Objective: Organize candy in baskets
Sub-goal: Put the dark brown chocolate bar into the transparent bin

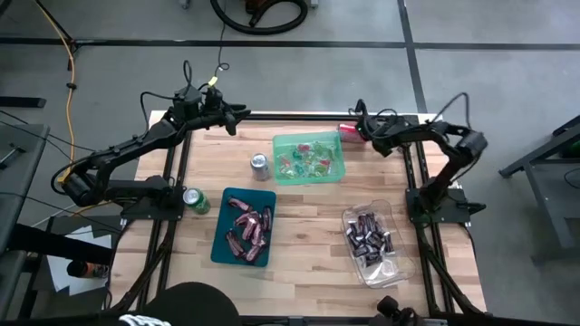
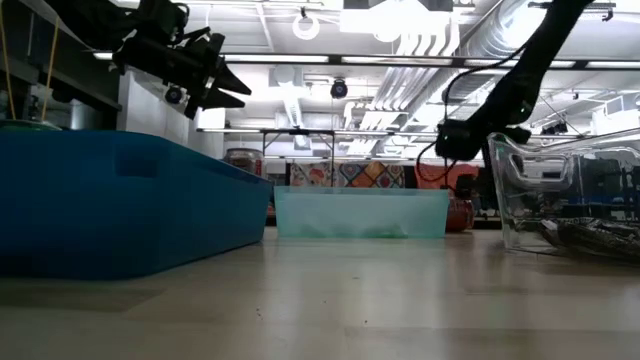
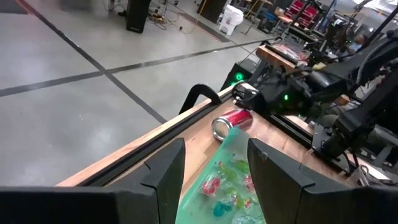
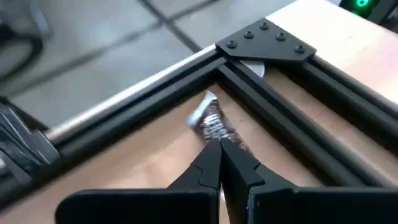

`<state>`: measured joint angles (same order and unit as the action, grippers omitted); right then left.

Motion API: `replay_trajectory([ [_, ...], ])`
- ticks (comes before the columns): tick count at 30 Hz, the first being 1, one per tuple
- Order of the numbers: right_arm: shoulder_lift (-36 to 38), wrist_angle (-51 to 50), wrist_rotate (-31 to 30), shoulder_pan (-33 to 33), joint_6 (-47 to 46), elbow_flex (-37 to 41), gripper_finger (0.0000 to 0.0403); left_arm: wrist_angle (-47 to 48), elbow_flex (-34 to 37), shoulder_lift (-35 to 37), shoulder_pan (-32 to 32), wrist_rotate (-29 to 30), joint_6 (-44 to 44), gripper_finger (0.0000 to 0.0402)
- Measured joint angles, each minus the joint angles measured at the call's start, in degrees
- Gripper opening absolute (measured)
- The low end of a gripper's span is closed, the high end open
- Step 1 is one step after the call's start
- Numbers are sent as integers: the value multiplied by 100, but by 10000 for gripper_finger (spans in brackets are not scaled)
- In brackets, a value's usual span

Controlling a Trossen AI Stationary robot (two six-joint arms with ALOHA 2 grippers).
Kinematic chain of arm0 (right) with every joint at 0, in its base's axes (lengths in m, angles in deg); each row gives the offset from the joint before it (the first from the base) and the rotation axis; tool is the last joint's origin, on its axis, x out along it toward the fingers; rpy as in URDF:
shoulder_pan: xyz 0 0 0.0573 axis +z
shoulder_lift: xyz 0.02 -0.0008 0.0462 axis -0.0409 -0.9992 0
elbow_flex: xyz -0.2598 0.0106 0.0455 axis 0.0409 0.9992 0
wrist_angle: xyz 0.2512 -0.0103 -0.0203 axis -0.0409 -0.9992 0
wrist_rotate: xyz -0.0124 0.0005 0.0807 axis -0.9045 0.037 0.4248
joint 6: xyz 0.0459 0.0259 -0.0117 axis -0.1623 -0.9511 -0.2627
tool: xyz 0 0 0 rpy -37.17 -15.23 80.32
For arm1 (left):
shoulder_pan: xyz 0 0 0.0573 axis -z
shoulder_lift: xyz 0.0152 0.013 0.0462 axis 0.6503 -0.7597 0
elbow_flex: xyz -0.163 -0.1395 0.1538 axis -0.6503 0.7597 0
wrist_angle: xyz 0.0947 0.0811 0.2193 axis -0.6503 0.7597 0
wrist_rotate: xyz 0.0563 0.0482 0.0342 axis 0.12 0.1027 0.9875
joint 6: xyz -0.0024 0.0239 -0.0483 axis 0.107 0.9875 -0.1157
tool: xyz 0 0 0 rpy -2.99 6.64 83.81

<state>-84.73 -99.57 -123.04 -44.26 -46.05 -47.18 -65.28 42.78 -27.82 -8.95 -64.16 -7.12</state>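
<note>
- Candy, sorted by kind, fills three bins in the high view: small green and red wrapped pieces [image 1: 308,159] in the light green translucent basket [image 1: 309,139], pinkish-red wrapped bars [image 1: 250,226] in the dark teal basket [image 1: 222,231], dark brown mini bars [image 1: 368,234] in the clear basket [image 1: 399,264]. A silver can [image 1: 260,163] and a green can [image 1: 196,200] stand on the wooden tabletop [image 1: 308,231]. The left claw [image 1: 237,115] hangs over the far edge; the right claw [image 1: 355,127] is low at the far right corner.
- The low view shows the left claw [image 2: 228,92] raised high and spread, carrying nothing.
- The left wrist view shows a red can [image 3: 231,121] lying beyond the green basket [image 3: 208,190].
- The right wrist view shows the right claw [image 4: 219,148] pressed together with its tips at a stray brown wrapped bar [image 4: 212,124] by the black frame rail [image 4: 273,112]. Whether it pinches the wrapper I cannot tell. Lift slowly, confirm the bar rises, clear the rail, then carry it to the clear basket.
</note>
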Motion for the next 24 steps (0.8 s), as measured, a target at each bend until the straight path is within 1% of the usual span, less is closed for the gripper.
replay_trajectory([
  [2,-298,-9,-390,247,-319,-37,0,42,0,0,-2,1,21,163],
  [4,-581,-311,-719,394,-605,-111,0,135,0,0,-2,1,130,163],
  [6,-761,-708,-855,423,-993,-379,0,256,0,0,0,-1,149,163],
  [7,-828,-1001,-801,385,-1339,-510,0,310,0,0,0,-1,151,163],
  [9,-951,-1739,-423,231,-1824,-793,0,378,0,0,-2,1,165,163],
  [11,-979,-2078,-96,64,-1931,-1146,0,406,0,0,-2,0,195,163],
  [12,-927,-2216,-93,16,-1875,-1332,0,415,0,0,-2,-1,195,163],
  [14,-794,-2433,-106,-16,-1557,-1691,0,421,0,0,-1,-12,176,163],
  [16,-730,-2396,40,-121,-931,-2053,0,421,0,0,-2,-12,151,163],
  [18,-731,-2319,208,-359,-236,-2384,0,424,0,0,-2,-13,153,163],
  [20,-812,-2294,382,-638,-41,-2574,0,425,0,0,-2,-17,153,163],
  [22,-889,-2352,718,-894,-378,-2575,0,425,0,0,-2,-19,153,163],
  [24,-892,-2380,888,-1098,-1145,-2478,0,425,0,0,0,-21,153,163],
])
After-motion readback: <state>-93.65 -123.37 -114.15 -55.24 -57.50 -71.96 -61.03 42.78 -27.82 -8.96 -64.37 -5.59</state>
